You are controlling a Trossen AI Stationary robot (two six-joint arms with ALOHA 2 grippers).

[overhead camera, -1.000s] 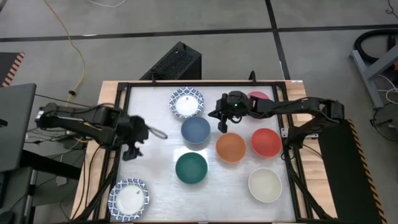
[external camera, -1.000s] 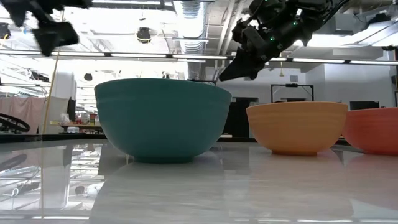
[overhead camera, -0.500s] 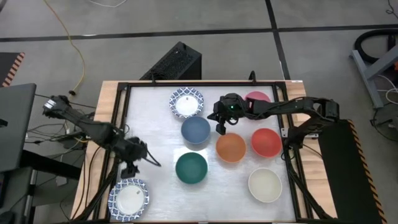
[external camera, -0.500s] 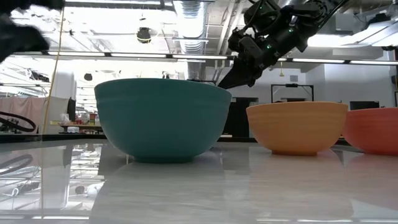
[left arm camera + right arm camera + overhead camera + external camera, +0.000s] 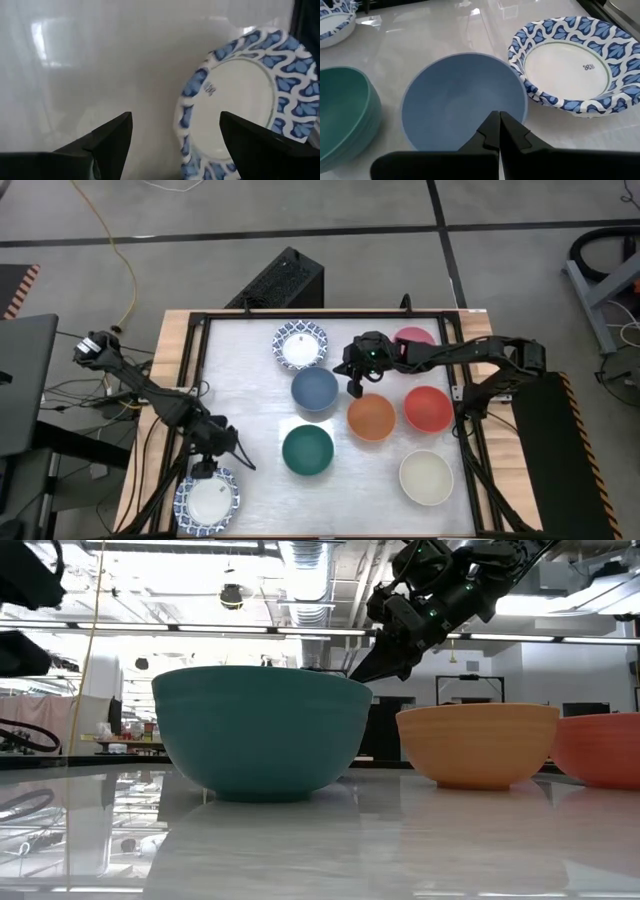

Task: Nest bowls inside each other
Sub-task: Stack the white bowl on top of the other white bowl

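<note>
Bowls sit spread over the counter [image 5: 250, 405]. Nearest the front edge, a patterned bowl [image 5: 207, 500] lies at the left corner with the left hand [image 5: 175, 137] just above it, fingers spread wide and holding nothing. A cream bowl [image 5: 426, 477] sits at the front right. Next come the green bowl [image 5: 307, 450], orange bowl [image 5: 371, 418] and red bowl [image 5: 428, 408]. The right hand [image 5: 357, 385], fingers pressed together and empty, hangs by the blue bowl [image 5: 314, 389]. Farthest back stand another patterned bowl [image 5: 300, 345] and a pink bowl [image 5: 415, 337].
</note>
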